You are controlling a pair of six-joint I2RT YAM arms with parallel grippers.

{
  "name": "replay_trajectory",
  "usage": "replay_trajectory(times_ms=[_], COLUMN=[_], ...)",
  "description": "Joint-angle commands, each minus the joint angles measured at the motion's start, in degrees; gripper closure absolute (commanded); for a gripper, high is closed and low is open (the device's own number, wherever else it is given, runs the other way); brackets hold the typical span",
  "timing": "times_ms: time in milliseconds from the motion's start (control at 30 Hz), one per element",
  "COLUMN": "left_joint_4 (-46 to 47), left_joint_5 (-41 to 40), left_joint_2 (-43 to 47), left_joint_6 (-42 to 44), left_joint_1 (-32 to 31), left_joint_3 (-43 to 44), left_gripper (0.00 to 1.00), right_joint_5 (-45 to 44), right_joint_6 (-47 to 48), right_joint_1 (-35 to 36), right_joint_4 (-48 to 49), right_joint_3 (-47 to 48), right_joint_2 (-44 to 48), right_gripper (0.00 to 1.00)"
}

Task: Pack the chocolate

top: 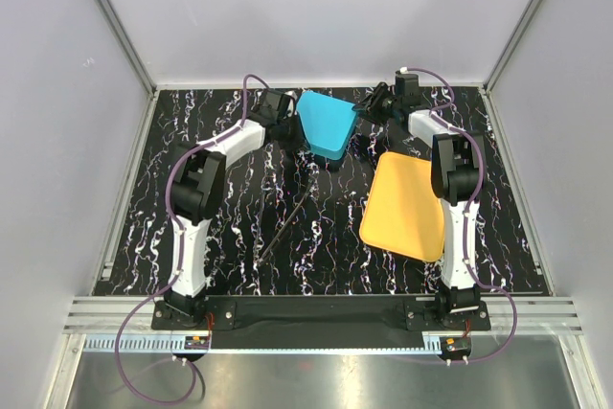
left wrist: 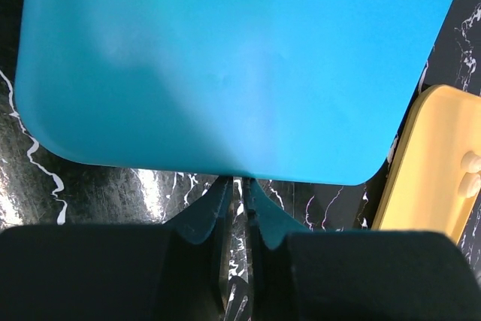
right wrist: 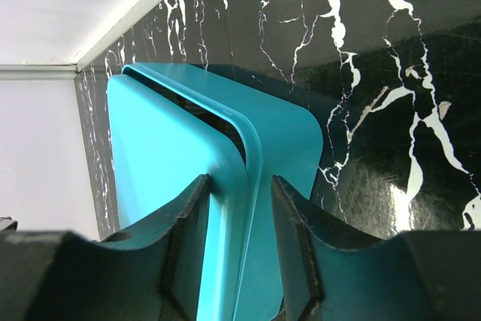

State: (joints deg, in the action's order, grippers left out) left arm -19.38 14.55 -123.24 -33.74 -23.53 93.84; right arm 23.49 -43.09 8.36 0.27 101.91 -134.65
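We take the blue tray [top: 326, 124] as our landmark; it sits toward the far side of the black, white-veined table [top: 326, 265] and looks tipped up rather than flat.

At its left edge we see the left pincer [left wrist: 234, 186] almost closed. The fingertips meet on the thin blue rim, with only a sliver of table showing between the fingers further back.

At the tray's right side the right pincer [right wrist: 239, 180] stands partly open, one finger on each side of the raised blue rim. There the tray seems to be two nested layers. We cannot tell whether the fingers press on the rim or merely straddle it.

Just to the near right of the blue tray lies the yellow tray [top: 407, 203], and the right arm crosses over its far right corner.

The chocolate [left wrist: 471, 162] shows only in the left wrist view, as two pale cream pieces inside the yellow tray. The blue tray fills most of that view, and we make out no dark pieces anywhere.

On the near side of the blue tray a thin dark rod [top: 285, 227] lies slantwise on the table, apart from both trays.
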Motion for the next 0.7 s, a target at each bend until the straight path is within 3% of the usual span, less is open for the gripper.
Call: replay_trajectory(times_ms=[0,400,533,667], left_joint_4=[4.88,4.0,3.56,3.29], left_joint_5=[0.22,0.84,0.22,0.31], left_joint_2=[0.02,-1.92,-1.92,-2.09], left_joint_6=[-0.72,-0.01,0.42,0.51], left_joint_1=[-0.03,-0.03,-0.03,-0.03], left_joint_3=[3.1,6.17,6.0,6.09], left_gripper=[0.86,0.86,0.86,0.86], right_joint_5=[0.16,0.07,-0.63,-1.77], right_joint_6=[1.08,1.87,2.39,3.45], right_joint_1=[0.17,0.08,0.17,0.17], right_joint_4=[-0.89,2.54,2.01,-0.7], right_joint_3=[-1.01,-2.42,-2.68,-2.15], right_joint_2=[2.72,6.06,7.12,8.61], right_gripper=[0.53,0.49,0.5,0.59])
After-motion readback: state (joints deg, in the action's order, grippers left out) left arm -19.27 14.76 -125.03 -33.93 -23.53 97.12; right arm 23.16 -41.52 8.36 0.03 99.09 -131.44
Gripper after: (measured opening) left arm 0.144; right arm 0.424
